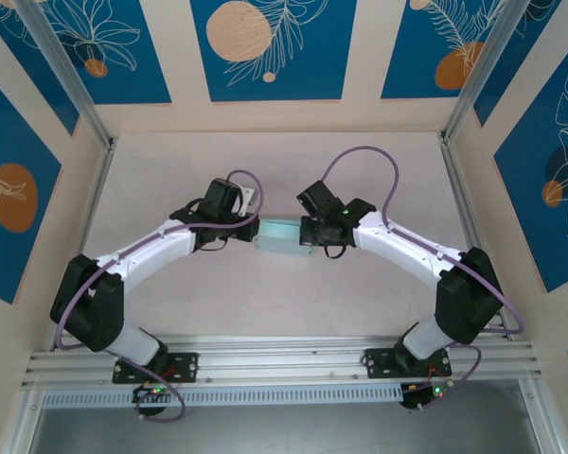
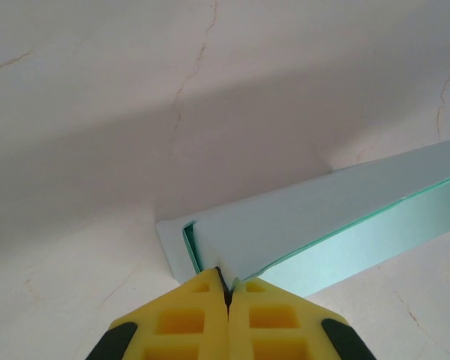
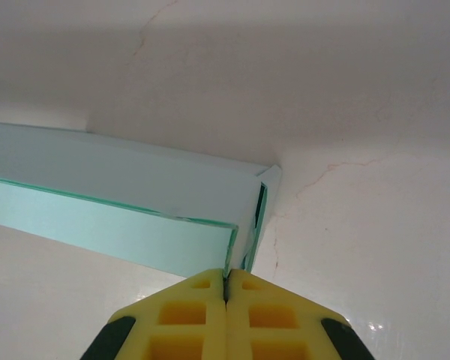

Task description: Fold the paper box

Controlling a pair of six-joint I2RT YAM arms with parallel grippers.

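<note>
The pale light-blue, thin-card paper box (image 1: pixel 282 236) is at the middle of the whitish, faintly veined tabletop (image 1: pixel 284 307), spanning the gap between my two arms as a long, low, partly formed sleeve. From my wrist views its long top is open: the pale inside is showing between the side walls, and a small end flap is standing loose at each end. I cannot tell whether its underside is resting on the table or riding above it.

I am judging this card to be very light and only stiff along its creases. The broad panels are likely to bow or dent if squeezed across the hollow, and the smooth surface looks liable to slide between pads. The sound places to hold are the edges and folded corners, where the layers are doubled, not the open middle.

That is where I am gripping now. My left gripper (image 2: pixel 226 289) is pressing its yellow pads (image 2: pixel 187 322) together on the card edge at the box's left end corner, with no gap showing between them. My right gripper (image 3: pixel 226 281) is doing the same at the right end, nipping the edge where the side wall meets the end flap.

With both ends pinched, pulling apart risks tearing or opening a fold, so I am expecting any tucking to need gentle, matched moves.
</note>
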